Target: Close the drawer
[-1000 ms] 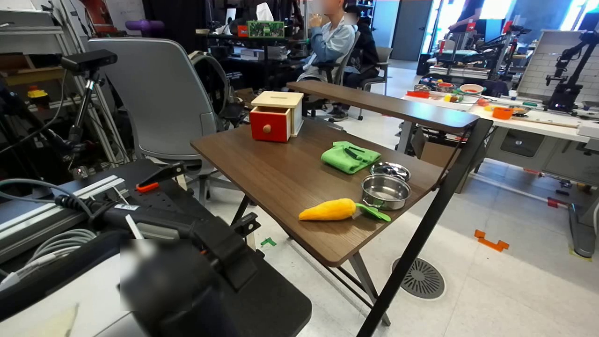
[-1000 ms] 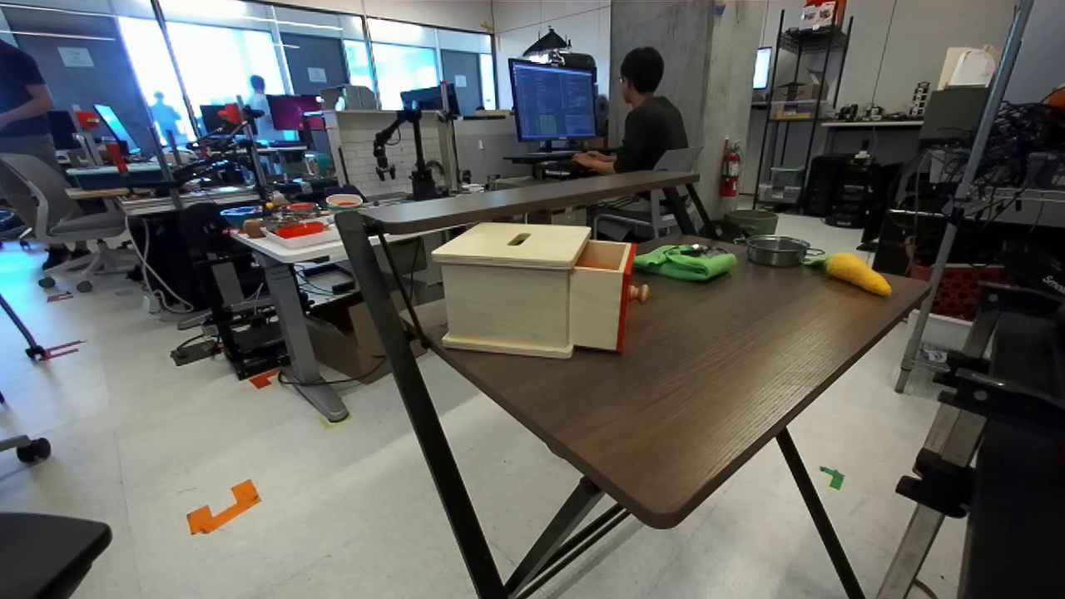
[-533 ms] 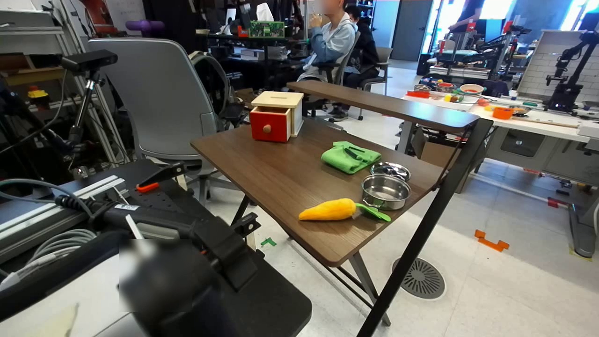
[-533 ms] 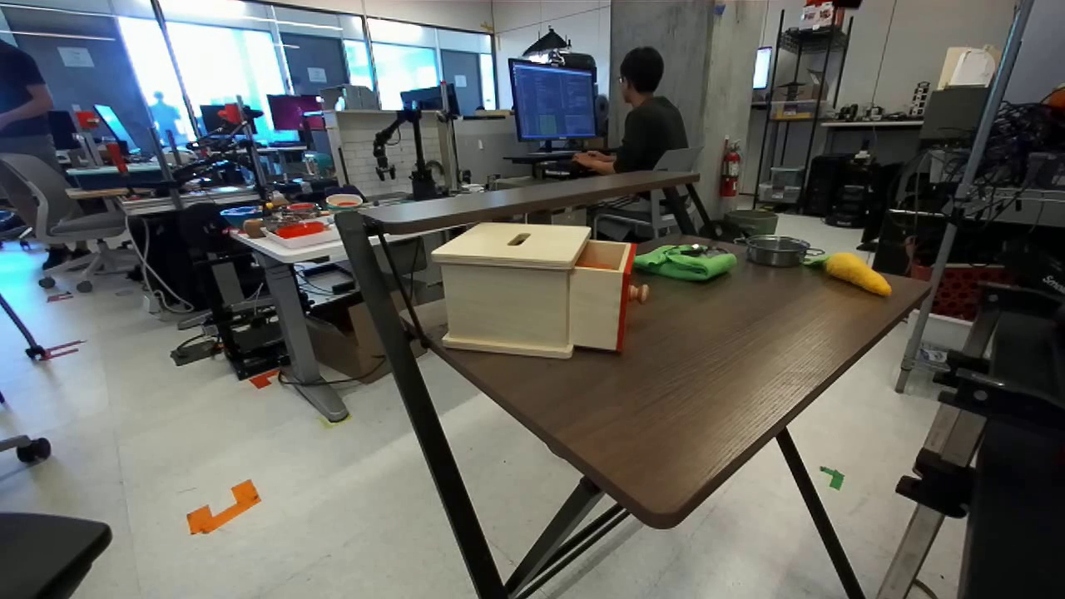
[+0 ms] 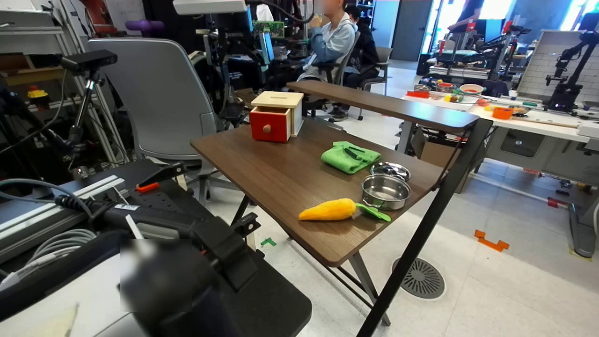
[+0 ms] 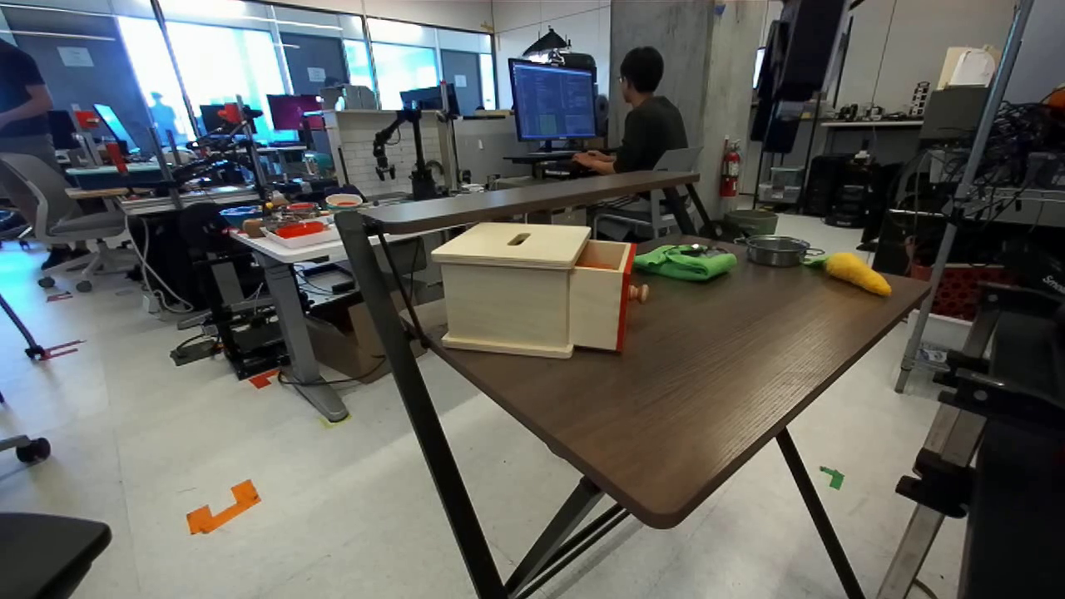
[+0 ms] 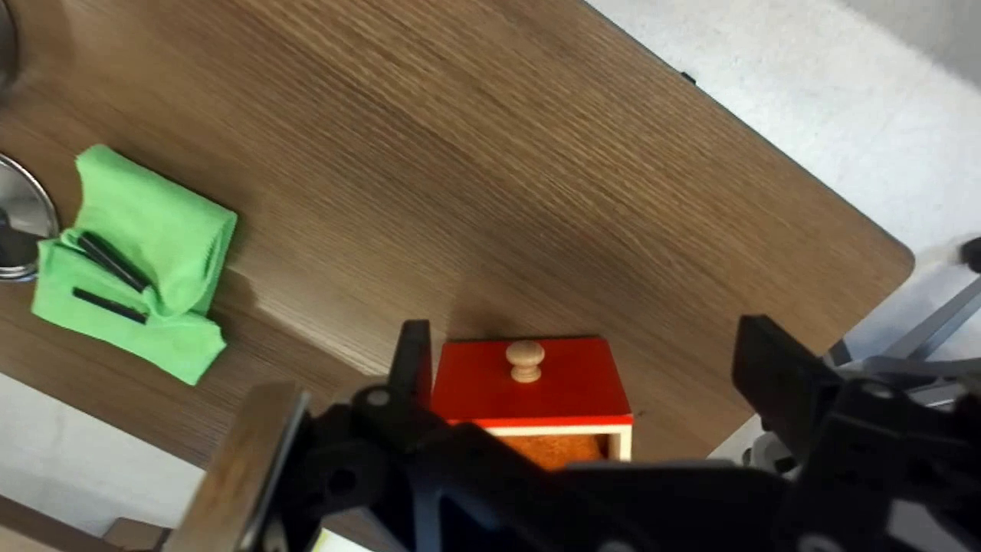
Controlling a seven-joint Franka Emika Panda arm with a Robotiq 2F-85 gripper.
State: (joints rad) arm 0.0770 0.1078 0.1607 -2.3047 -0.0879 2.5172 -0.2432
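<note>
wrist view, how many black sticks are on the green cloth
2, both on the cloth: the upper stick slants beside a fold, and the lower stick lies just below it in the picture, apart from it. More could be hidden in the folds.

Positions on the rectangular brown wooden table (image 5: pixel 281 171)

In an exterior view, the boxy cream wooden cabinet (image 5: pixel 273 102) stands at far left, its rectangular red-fronted wooden drawer (image 5: pixel 271 122) partly out on the near side. Nearer, to the right, lies the folded green cloth (image 5: pixel 345 162), two slim black sticks (image 7: pixel 113 263) on it. The round silver metal lid (image 5: pixel 391 170) lies behind the round silver metal pot (image 5: pixel 386 193); the tapered yellow plush carrot (image 5: pixel 330 210) lies before it, to the left.
</note>
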